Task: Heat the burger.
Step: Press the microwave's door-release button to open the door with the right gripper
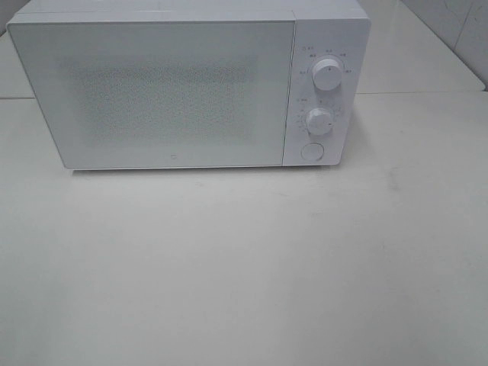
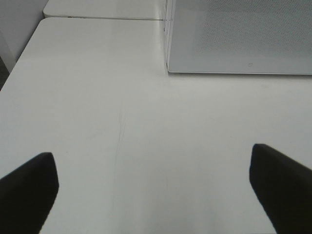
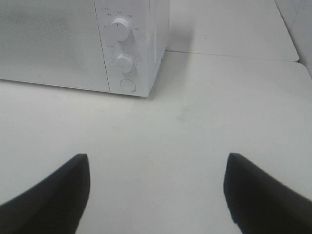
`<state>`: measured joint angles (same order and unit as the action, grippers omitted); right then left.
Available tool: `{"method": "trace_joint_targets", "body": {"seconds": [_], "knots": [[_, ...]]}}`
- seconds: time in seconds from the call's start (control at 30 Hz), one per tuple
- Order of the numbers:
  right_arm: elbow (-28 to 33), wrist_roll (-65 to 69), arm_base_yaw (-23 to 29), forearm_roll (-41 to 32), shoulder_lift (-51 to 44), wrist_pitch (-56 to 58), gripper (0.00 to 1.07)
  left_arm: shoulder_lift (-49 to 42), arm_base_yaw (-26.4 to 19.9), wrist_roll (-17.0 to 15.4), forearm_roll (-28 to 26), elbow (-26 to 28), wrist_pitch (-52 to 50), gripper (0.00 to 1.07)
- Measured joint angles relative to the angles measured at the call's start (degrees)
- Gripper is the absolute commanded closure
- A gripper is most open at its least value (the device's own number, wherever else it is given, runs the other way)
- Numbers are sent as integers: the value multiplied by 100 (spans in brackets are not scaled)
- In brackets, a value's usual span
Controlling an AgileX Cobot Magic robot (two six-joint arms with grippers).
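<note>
Bright, soft, even light flattens everything; whites merge and contrast is low. The boxy white microwave with frosted dotted door [image 1: 160, 91] casts a faint, diffuse shadow toward six o'clock on the matte white tabletop [image 1: 244, 267]. The left gripper's black fingers [image 2: 29, 190] and the right gripper's black fingers [image 3: 53, 195] look blurred and featureless.

**White microwave on a white table**

We see a white microwave [image 1: 175, 91] standing at the back of a white table [image 1: 244, 267], its frosted door [image 1: 152, 95] shut. On the control panel to the right of the door we count two round dials, the upper knob [image 1: 327, 74] above the lower knob [image 1: 319, 121], with a round button [image 1: 311, 151] beneath them. A second tabletop [image 1: 419, 61] adjoins behind, near a tiled wall [image 1: 467, 30].
</note>
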<state>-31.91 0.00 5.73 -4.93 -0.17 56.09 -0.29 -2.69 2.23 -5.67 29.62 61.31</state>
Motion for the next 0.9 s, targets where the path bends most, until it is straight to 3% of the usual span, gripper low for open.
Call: {"method": "trace_joint_targets", "body": {"seconds": [0.2, 0.9], "knots": [[327, 46, 0, 40, 0, 120, 33, 0, 0, 0, 0, 0, 0, 7], [138, 149, 0, 17, 29, -40, 33, 0, 0, 0, 0, 0, 0, 7]]}}
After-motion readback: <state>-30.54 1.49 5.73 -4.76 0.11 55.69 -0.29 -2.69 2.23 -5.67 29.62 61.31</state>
